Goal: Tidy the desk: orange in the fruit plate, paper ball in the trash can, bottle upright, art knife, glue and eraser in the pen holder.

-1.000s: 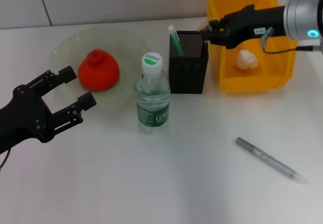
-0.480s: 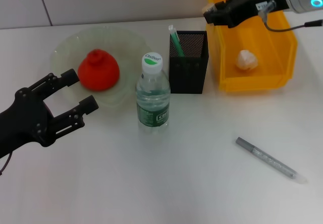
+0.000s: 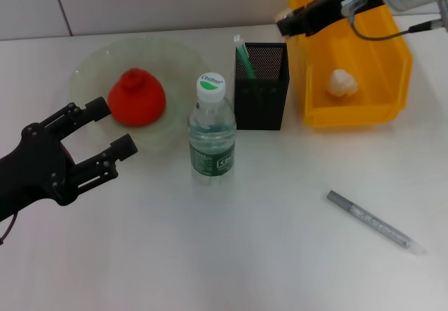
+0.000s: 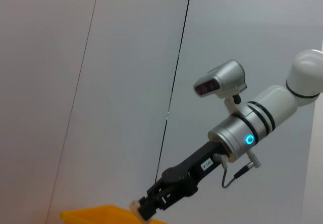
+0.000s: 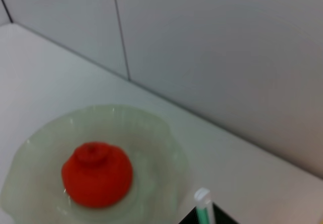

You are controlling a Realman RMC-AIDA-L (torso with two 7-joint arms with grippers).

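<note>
The orange [image 3: 136, 98] [image 5: 97, 174] lies in the fruit plate [image 3: 91, 60] [image 5: 151, 124]. Right of the plate, the bottle [image 3: 211, 133] stands upright. The black mesh pen holder [image 3: 261, 95] holds a green-and-white stick [image 3: 242, 54] [image 5: 203, 204]. Inside the yellow trash can [image 3: 364, 112] lies the paper ball [image 3: 343, 83]. A grey pen-like art knife [image 3: 374, 221] lies on the table at the near right. My right gripper [image 3: 282, 22] [image 4: 139, 209] hangs above and behind the holder, with a small pale bit at its tip. My left gripper [image 3: 112, 124] is open, near the plate's front edge. The eraser is out of view.
The white table [image 3: 266, 255] ends at a grey panelled wall behind the plate and the bin. The bottle, holder and bin stand close together in a row. The right arm's cable loops over the bin.
My right gripper has risen from the pen holder's top right corner and moved back toward the wall. The left gripper has barely shifted. Nothing on the table has moved.
</note>
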